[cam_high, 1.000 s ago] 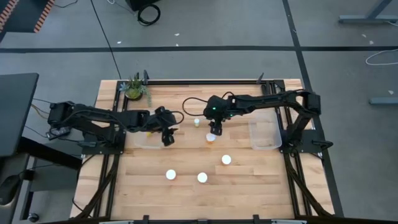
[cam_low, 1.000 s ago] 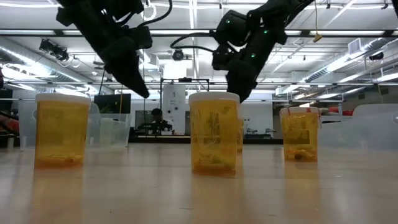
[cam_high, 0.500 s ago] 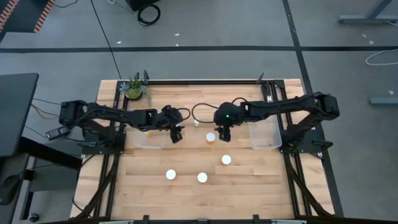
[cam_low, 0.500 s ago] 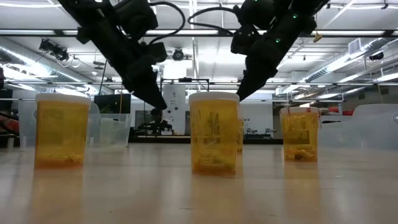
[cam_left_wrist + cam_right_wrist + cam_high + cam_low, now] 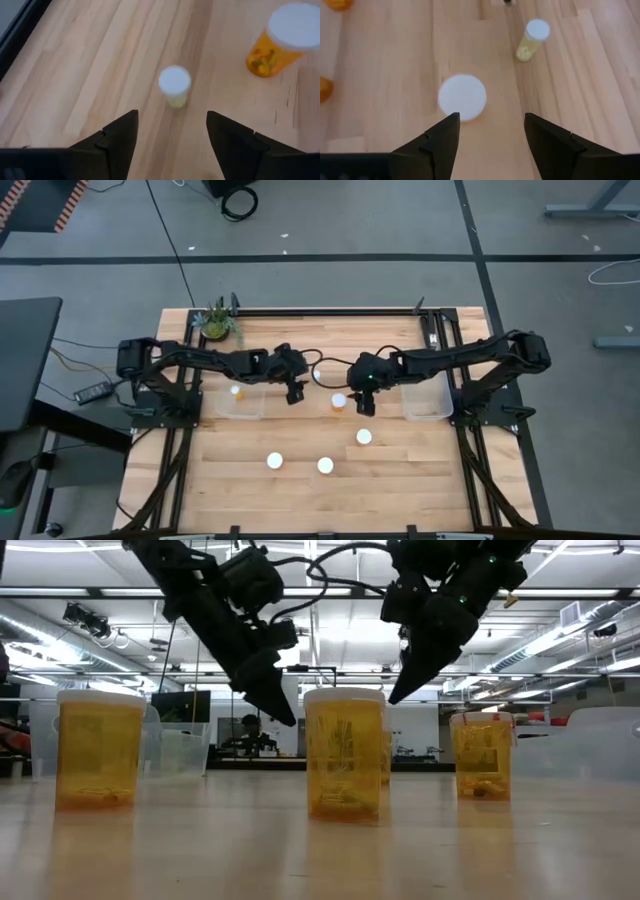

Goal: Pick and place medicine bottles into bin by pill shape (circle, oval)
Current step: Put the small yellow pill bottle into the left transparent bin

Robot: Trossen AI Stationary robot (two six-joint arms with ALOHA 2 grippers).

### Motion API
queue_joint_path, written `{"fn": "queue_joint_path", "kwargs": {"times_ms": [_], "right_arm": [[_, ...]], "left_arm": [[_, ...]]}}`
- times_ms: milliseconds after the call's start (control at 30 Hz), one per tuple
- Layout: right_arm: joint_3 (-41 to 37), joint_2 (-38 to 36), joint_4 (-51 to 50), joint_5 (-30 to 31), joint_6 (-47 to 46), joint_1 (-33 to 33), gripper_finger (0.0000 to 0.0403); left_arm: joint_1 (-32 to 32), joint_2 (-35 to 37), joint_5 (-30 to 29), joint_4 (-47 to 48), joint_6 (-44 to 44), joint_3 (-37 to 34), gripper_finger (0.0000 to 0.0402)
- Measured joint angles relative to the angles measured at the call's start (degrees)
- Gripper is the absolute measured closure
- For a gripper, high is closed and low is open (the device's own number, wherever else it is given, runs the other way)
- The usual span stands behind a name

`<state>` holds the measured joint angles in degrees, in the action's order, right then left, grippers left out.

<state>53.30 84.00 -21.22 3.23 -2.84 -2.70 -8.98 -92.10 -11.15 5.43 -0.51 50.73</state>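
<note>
Several medicine bottles stand upright on their bases on the wooden table. A small pale one with a white cap (image 5: pixel 317 378) (image 5: pixel 174 82) stands at the centre, just ahead of my left gripper (image 5: pixel 293 392) (image 5: pixel 172 137), which is open and hovers above the table. An orange bottle (image 5: pixel 339 401) (image 5: pixel 462 96) stands beside it, just ahead of my right gripper (image 5: pixel 365 405) (image 5: pixel 490 137), also open and above the table. Three more white-capped bottles (image 5: pixel 364 437) (image 5: pixel 274 462) (image 5: pixel 325 466) stand nearer the front edge.
A clear bin (image 5: pixel 250 408) at the left holds an orange bottle (image 5: pixel 236 391). A second clear bin (image 5: pixel 425 395) stands at the right. A potted plant (image 5: pixel 216 323) sits at the far left corner. A black cable (image 5: pixel 322 358) loops over the table behind the grippers.
My left gripper has gone from over the left bin toward the table's middle, sinking a little, and now stands by the small pale bottle. My right gripper has drawn back toward the near and right edges. The bottles have kept their places.
</note>
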Motion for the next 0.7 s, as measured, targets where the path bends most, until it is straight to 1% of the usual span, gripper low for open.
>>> {"fn": "queue_joint_path", "kwargs": {"times_ms": [167, 300, 433, 633, 700], "right_arm": [[0.0, -2.1, -0.8, 0.3, 0.0, 0.7, 0.0173], [0.0, -3.9, -0.9, 1.3, 0.0, 1.6, 0.0173], [0.0, -4.8, -0.7, 2.9, 0.8, 2.4, 0.0173], [0.1, -4.6, -0.6, 3.0, 1.3, 2.6, 0.0173], [0.0, -4.6, -0.6, 3.0, 1.3, 2.6, 0.0173]], "left_arm": [[-1.3, -4.0, 1.8, 0.0, -3.8, 3.0, 0.0143], [-2.5, -6.5, 4.9, 0.3, -5.9, 4.6, 0.0134], [-3.0, -8.3, 5.4, 0.1, -6.7, 5.7, 0.0127], [-3.5, -9.4, 8.4, -0.1, -6.9, 6.3, 0.0132], [-3.5, -9.4, 8.4, -0.2, -7.5, 6.3, 0.0137]]}}
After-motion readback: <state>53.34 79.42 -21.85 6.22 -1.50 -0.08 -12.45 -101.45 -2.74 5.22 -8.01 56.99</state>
